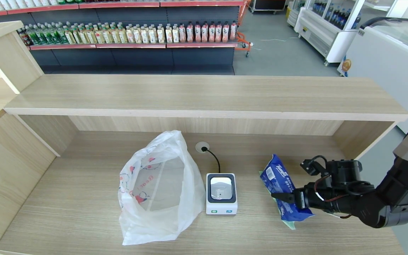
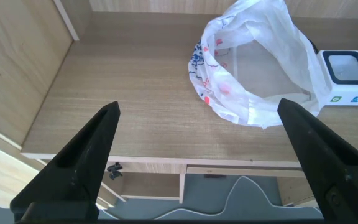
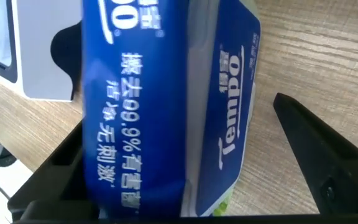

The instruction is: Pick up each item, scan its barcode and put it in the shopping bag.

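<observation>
Your right gripper (image 1: 278, 196) is closest. It's open around the blue pack (image 1: 282, 180) and, as far as I can tell, not squeezing yet. The pack lies front-to-back just right of the scanner (image 1: 221, 193), with the bag (image 1: 158, 187) further left. Your left gripper (image 2: 197, 107) is wide open and empty.

Shop, stocked drink shelves (image 1: 129, 33), checkout scanner (image 1: 221, 193)

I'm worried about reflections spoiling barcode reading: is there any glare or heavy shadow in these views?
Head view: pale glare on the scanner window, only soft shadow beside the shopping bag. Left wrist view: even light. Right wrist view: faint sheen on the blue pack.
</observation>
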You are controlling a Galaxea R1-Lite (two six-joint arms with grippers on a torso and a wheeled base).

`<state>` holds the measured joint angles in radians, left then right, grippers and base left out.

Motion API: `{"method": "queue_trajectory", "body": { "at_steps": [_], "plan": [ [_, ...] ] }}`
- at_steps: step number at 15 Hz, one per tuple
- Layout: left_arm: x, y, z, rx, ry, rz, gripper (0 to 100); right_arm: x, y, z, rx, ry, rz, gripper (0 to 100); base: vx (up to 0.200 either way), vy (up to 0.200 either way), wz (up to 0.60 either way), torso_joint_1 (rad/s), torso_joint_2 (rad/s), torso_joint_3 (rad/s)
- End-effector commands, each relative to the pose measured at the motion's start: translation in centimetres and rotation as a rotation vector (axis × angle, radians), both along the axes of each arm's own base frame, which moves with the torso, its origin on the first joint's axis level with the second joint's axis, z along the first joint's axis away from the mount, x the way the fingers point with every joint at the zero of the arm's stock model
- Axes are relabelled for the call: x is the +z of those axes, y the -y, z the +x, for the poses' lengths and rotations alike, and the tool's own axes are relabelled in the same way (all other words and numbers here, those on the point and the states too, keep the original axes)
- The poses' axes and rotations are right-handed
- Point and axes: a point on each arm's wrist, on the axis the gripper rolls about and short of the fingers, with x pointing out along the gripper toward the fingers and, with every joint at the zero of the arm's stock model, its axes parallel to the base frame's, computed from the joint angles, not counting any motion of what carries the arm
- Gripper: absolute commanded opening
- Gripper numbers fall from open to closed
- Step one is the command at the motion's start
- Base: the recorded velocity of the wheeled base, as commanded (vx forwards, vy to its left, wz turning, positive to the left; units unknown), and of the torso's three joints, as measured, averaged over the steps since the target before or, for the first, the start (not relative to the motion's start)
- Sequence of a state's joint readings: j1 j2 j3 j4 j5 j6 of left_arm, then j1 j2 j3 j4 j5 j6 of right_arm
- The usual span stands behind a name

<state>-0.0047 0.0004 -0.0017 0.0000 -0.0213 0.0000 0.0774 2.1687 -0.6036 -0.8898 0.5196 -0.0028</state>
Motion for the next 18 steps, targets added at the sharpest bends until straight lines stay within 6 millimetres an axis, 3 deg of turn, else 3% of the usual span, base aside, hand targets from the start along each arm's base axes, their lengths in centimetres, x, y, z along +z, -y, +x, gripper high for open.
{"method": "queue_trajectory", "body": {
  "at_steps": [1, 5, 6, 18],
  "plan": [
    [0.0, 0.0, 0.0, 0.0, 0.0, 0.0, 100, -0.4, 0.2, 0.1, 0.014, 0.007, -0.02, 100, 0.0, 0.0, 0.0, 0.0, 0.0, 0.0],
    [0.0, 0.0, 0.0, 0.0, 0.0, 0.0, 100, 0.0, 0.5, 0.3, 0.028, 0.056, -0.001, 100, 0.0, 0.0, 0.0, 0.0, 0.0, 0.0],
    [0.0, 0.0, 0.0, 0.0, 0.0, 0.0, 100, 0.0, 0.6, 0.3, 0.039, 0.074, 0.012, 0, 0.0, 0.0, 0.0, 0.0, 0.0, 0.0],
    [0.0, 0.0, 0.0, 0.0, 0.0, 0.0, 100, -0.9, 0.9, -1.7, 0.041, 0.023, 0.008, 0, 0.0, 0.0, 0.0, 0.0, 0.0, 0.0]
  ]
}}
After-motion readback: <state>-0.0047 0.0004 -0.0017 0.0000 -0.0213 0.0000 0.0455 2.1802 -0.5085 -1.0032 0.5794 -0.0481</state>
